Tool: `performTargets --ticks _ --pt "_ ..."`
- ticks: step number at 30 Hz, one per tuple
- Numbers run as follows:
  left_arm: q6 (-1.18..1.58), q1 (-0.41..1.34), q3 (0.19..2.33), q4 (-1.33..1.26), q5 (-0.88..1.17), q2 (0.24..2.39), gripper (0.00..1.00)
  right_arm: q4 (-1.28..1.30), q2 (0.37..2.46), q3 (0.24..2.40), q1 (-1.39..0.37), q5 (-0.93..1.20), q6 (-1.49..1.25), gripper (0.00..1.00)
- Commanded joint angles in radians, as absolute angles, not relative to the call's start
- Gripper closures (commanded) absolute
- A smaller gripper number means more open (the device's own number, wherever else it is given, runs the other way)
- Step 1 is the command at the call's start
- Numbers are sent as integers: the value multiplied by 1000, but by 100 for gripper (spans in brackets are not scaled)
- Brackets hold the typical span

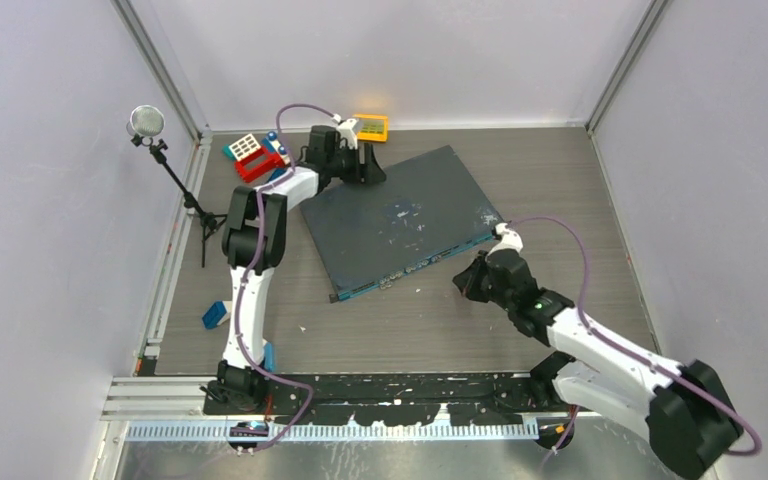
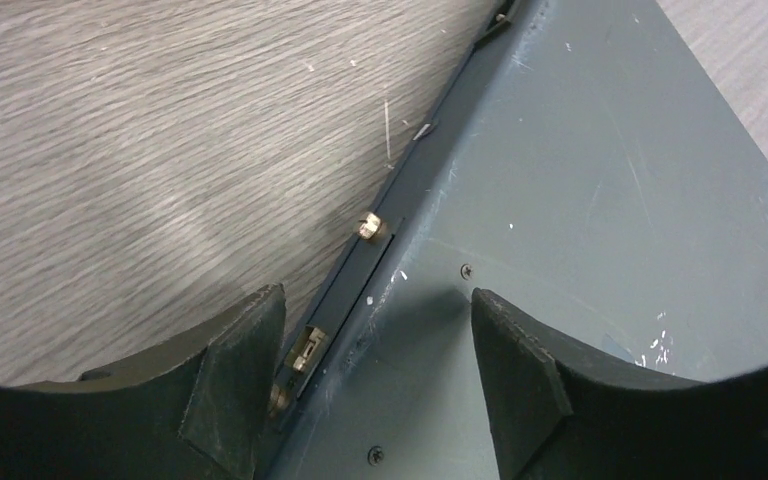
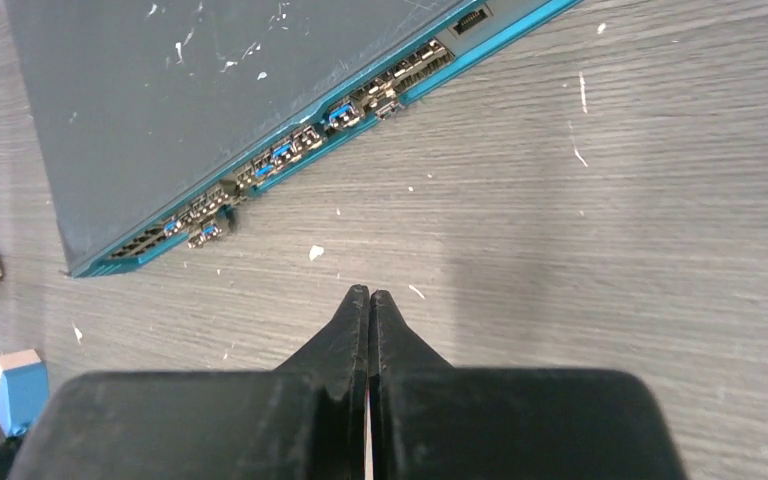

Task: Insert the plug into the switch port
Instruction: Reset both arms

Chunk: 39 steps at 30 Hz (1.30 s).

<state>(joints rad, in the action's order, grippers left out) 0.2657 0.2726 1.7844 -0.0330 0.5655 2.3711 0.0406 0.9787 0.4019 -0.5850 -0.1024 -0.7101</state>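
The large flat dark-grey box (image 1: pixel 400 215) lies at an angle mid-table. Its teal-blue front face with the row of switch ports (image 1: pixel 415 267) points to the near right, and the row also shows in the right wrist view (image 3: pixel 290 150). Two small grey pieces (image 3: pixel 205 232) stick out of the row. My right gripper (image 1: pixel 468 280) is shut and empty, low over the table in front of that face (image 3: pixel 368 295). My left gripper (image 1: pixel 365 165) is open midway along the box's far edge, one finger (image 2: pixel 230 380) beside that edge, the other over the top. I cannot pick out a loose plug with certainty.
A small orange-yellow box (image 1: pixel 370 127) and red, white and blue toy bricks (image 1: pixel 253 155) lie at the back. A microphone stand (image 1: pixel 146 122) stands at the left. A small blue-white piece (image 1: pixel 216 315) and a blue block (image 1: pixel 268 355) lie near left. Brass connectors (image 2: pixel 368 226) stud the box's side.
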Motion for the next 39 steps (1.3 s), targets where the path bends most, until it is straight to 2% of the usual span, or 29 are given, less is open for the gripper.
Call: performTargets --ticks 1,3,6,8,14,18,21,25,30,34,37,39 --pt "342 288 1735 -28 402 2246 28 185 820 398 -583 -115 -665 98" --pt "364 295 1700 -57 363 2185 23 222 759 417 -583 -131 -644 84" --pt "359 319 1622 -50 294 2070 15 276 689 443 -583 -176 -619 58" --pt "365 335 1523 -55 233 1954 9 323 644 460 -582 -220 -611 44" --pt "459 374 1116 11 83 1589 5 363 558 458 -583 -243 -615 28" --pt "551 419 816 55 -70 1307 4 414 539 448 -582 -341 -722 25" --pt "598 425 683 154 -129 1113 4 479 539 453 -582 -424 -762 24" --pt "583 431 604 333 -210 916 2 515 521 454 -583 -429 -758 23" --pt "577 433 485 378 -251 689 2 505 455 425 -583 -438 -775 23" --pt "548 433 420 400 -280 582 2 503 407 390 -582 -439 -802 23" --pt "502 433 378 354 -166 534 5 510 399 385 -583 -457 -802 23" --pt "516 433 360 351 -206 507 1 512 397 388 -582 -477 -797 23"
